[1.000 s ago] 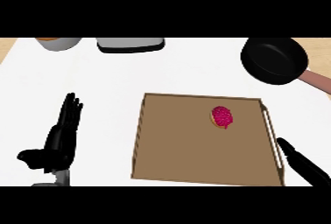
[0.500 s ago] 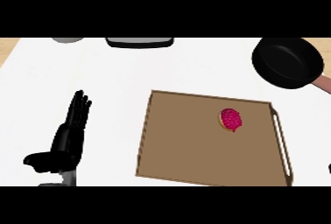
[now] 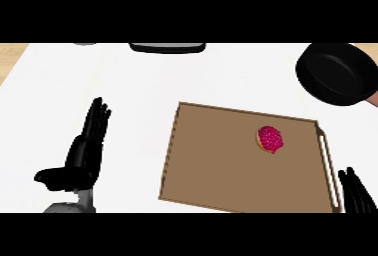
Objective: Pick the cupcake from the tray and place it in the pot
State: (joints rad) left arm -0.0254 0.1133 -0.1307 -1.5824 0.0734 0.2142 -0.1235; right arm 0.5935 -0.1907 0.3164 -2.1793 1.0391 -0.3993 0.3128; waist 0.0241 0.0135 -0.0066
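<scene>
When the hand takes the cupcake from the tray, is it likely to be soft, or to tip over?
The cupcake is small beside the tray, so it is probably light. Its pink top looks like frosting, likely soft and easy to smear if fingers close on it. It seems to lie tilted rather than upright, so a push may roll it; the tray's raised rim would probably stop it.

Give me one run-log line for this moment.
cupcake: on tray, untouched | pot: upper right, off tray | right hand: beside tray's right edge, fingers straight | left hand: open, resting left
</scene>
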